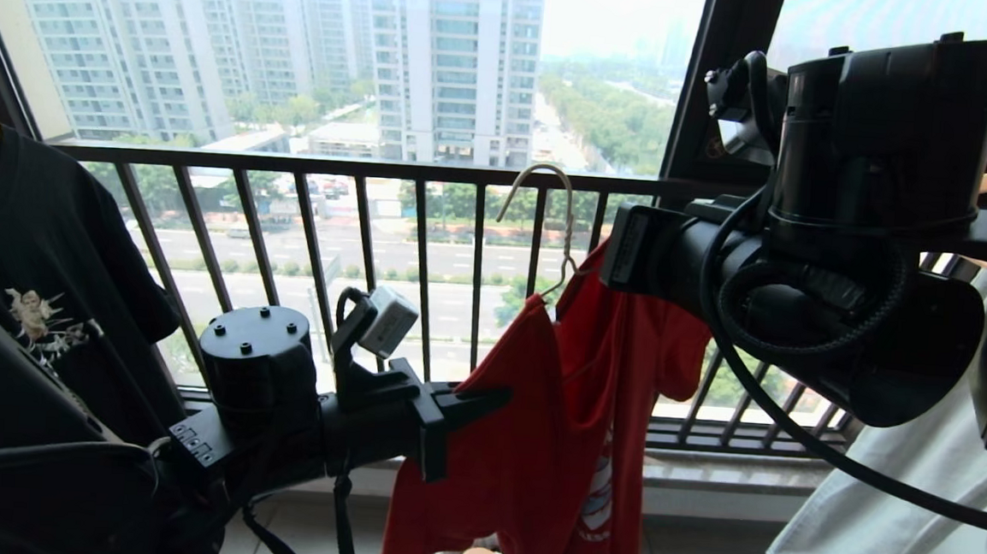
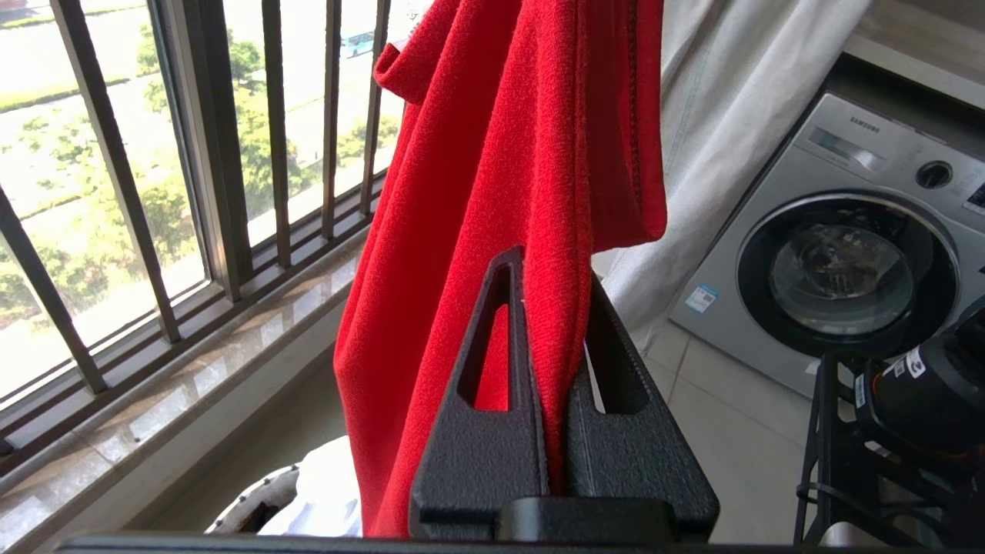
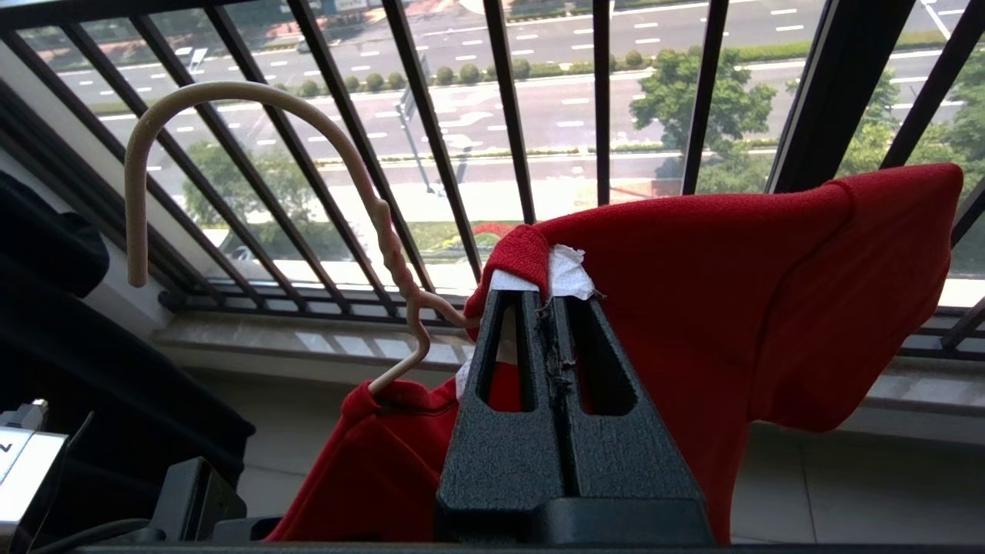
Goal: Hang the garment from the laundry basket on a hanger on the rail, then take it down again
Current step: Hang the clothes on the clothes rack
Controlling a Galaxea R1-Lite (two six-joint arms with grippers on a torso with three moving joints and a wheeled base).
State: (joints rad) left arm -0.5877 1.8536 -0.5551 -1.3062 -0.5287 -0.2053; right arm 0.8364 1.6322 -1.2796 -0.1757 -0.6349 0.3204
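2 grippers (left (image 2: 550,308); right (image 3: 542,304)) pinch the garment (image 1: 554,401).

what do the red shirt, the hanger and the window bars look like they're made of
The red shirt looks like soft knit cotton: matte, with a fine looped weave and stitched hems. The hanger seems to be coated wire: thin, pale, twisted at the neck. The window bars look like dark painted metal, straight and smooth.
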